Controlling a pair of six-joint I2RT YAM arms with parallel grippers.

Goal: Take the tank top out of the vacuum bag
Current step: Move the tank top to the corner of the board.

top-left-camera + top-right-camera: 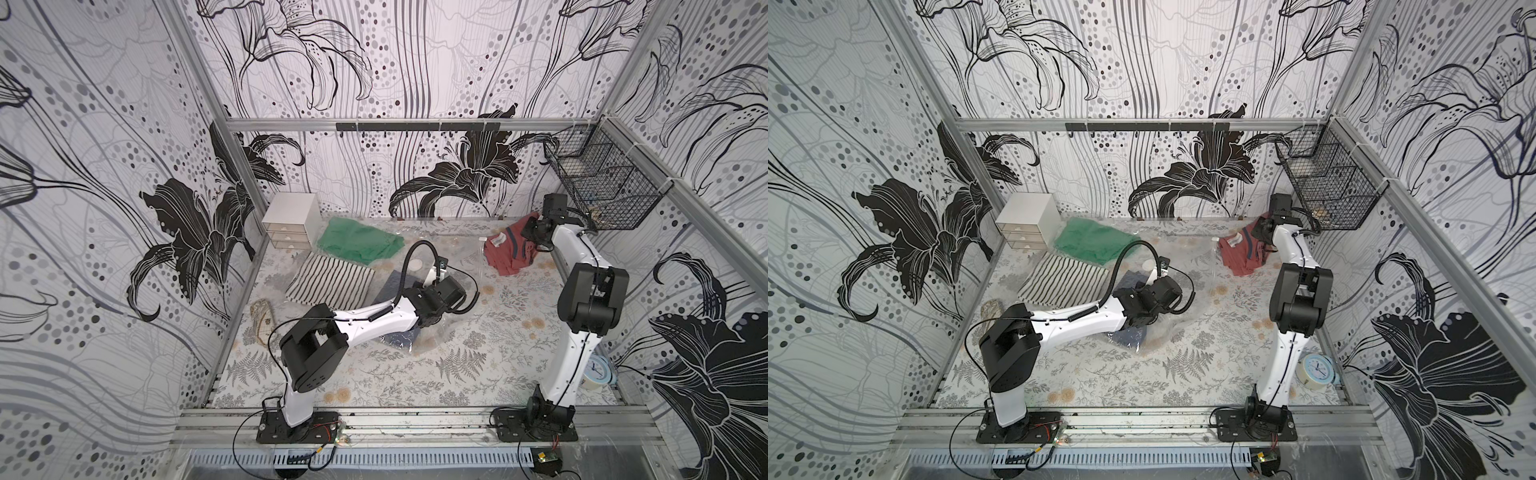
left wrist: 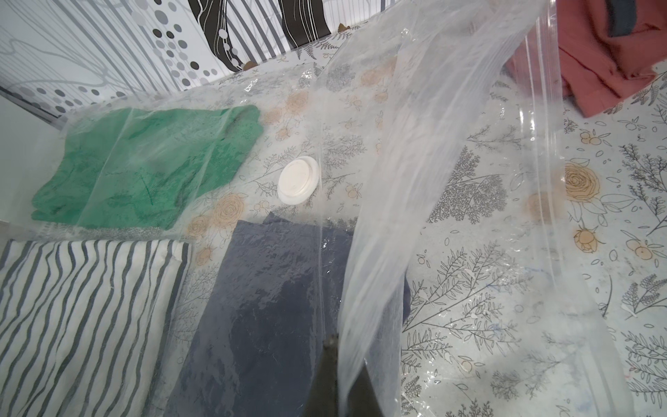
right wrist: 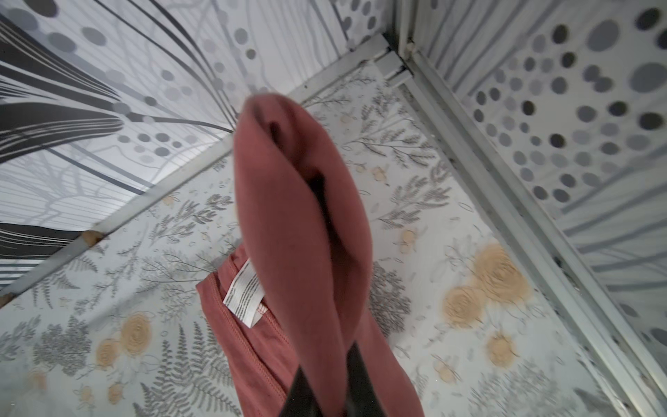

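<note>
a floral-print bench (image 1: 490, 332) inside a patterned enclosure, seen from above, with two robot arms reaching in from the near edge.

at the left of the bench a striped cloth (image 1: 330, 282), a green cloth (image 1: 357, 245) and a blue cloth (image 2: 270, 307) lie flat under the clear, crinkly bag (image 2: 433, 144). a round white valve (image 2: 298, 180) sits on the bag between the green and the blue cloth.

the left arm stretches low across the bag. in the left wrist view the left gripper (image 2: 343, 361) is closed, and a sheet of the bag's plastic rises from between its fingers, so it looks pinched there and lifted like a tent. the bag's zip edge runs up that sheet, on the side toward the tank top.

to the right of the bag, toward the far right corner, is the tank top (image 1: 509, 253): rust red, soft, bunched in folds, with a darker trim band and a white label (image 3: 243, 292). the right gripper (image 3: 330, 390) is closed on a fold of it and holds that part up, so the cloth runs lengthwise down from the gripper to the bench, where its lower part rests. no plastic shows over it in the right wrist view, so it seems to be out of the bag and just beside the bag's mouth; whether a hem touches the plastic i cannot tell.

the tank top lies to the right of the bag and away from the left gripper, so the right arm is the nearer one. the next move likely only calls for laying it down clear of the bag.
</note>
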